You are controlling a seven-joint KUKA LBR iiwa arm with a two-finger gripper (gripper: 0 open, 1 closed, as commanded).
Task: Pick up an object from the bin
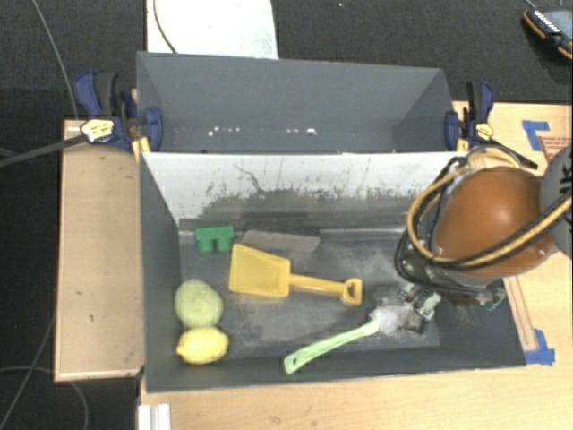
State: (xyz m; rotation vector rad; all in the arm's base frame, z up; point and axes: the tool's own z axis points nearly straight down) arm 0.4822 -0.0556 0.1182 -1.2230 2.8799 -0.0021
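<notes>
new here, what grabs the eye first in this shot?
The arm's orange-brown cover bulks over the right side of the grey bin, with the gripper low by the white end of a pale green brush at front right. A yellow toy shovel lies mid-floor. At the left sit a pale green ball, a yellow lemon-like thing and a small green block.

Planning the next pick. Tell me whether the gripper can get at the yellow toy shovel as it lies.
Probably yes. The yellow toy shovel lies flat on open floor with nothing on it, its handle pointing toward the gripper. The green-handled tool, the pale green ball and the small green block lie nearby.
</notes>
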